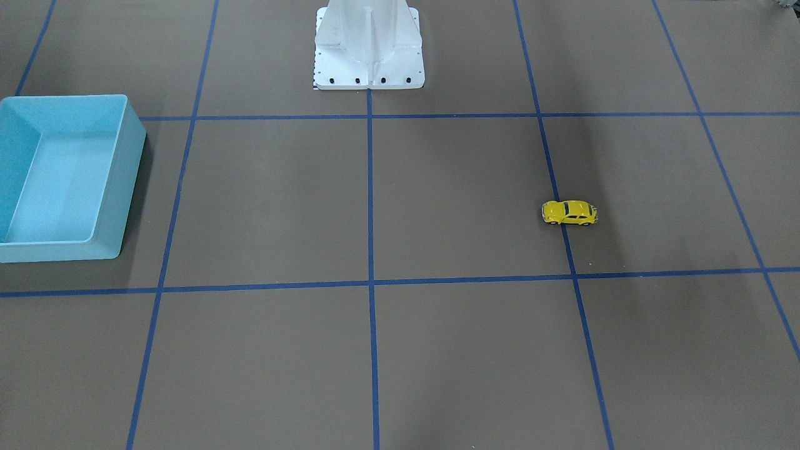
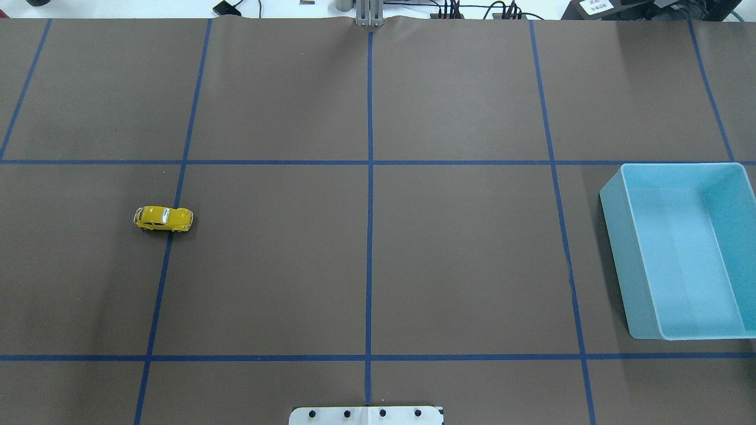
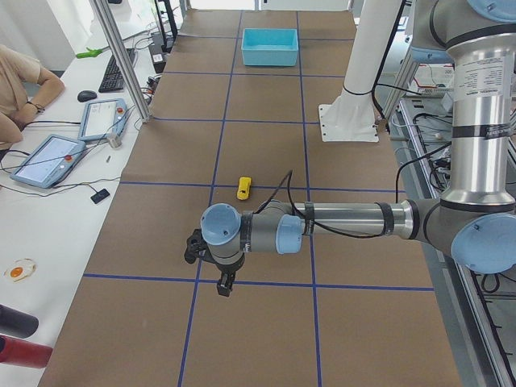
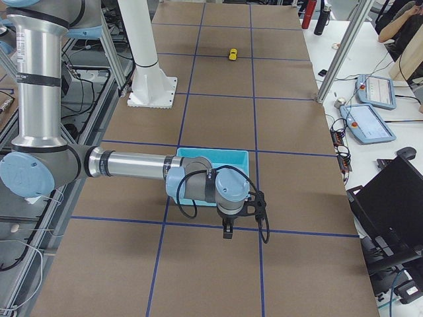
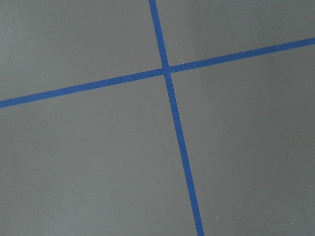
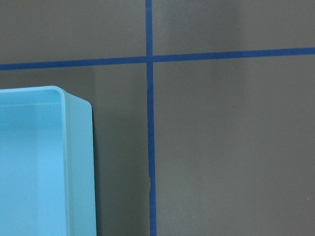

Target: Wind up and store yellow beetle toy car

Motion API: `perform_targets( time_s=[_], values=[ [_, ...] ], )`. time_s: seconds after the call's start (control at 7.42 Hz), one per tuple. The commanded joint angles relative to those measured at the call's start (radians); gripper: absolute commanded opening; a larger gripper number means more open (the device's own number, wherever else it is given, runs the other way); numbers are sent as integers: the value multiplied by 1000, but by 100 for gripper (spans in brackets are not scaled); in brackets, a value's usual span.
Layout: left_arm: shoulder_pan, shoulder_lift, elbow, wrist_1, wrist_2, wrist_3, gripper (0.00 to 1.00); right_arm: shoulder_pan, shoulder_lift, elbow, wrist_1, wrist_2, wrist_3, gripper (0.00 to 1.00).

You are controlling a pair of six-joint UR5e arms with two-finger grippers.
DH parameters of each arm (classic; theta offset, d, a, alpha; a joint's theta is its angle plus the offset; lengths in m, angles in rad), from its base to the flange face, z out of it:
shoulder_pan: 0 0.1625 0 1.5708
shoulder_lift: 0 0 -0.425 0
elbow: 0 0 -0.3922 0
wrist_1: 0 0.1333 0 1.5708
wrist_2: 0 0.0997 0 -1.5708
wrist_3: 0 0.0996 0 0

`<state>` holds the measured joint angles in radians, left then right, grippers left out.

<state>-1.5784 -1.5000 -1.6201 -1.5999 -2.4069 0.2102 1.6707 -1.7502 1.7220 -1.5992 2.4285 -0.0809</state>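
The yellow beetle toy car (image 1: 569,212) stands on its wheels on the brown table, across a blue tape line; it also shows in the overhead view (image 2: 163,218) at the left, and small in both side views (image 3: 243,188) (image 4: 232,54). My left gripper (image 3: 224,286) hangs above the table, nearer the table's end than the car and apart from it. My right gripper (image 4: 228,231) hangs just beyond the light blue bin (image 2: 614,236). Both grippers show only in the side views, so I cannot tell if they are open or shut. The bin holds nothing.
The robot's white base (image 1: 369,56) stands at the table's robot-side edge. Blue tape lines (image 2: 370,177) divide the brown table into squares. The right wrist view shows the bin's corner (image 6: 74,147). Operators, tablets and a keyboard sit on side benches (image 3: 56,153).
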Motion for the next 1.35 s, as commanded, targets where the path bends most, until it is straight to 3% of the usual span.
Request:
perform_targets(
  time_s=[0.0, 0.94, 1.21],
  values=[
    [0, 0, 2, -5, -1, 1, 100, -12, 15, 7, -2, -37, -2, 100],
    [0, 0, -4, -17, 2, 5, 100, -37, 34, -2, -2, -89, -8, 100],
    [18, -12, -116, -31, 95, 15, 100, -36, 31, -2, -2, -89, -10, 100]
  ],
)
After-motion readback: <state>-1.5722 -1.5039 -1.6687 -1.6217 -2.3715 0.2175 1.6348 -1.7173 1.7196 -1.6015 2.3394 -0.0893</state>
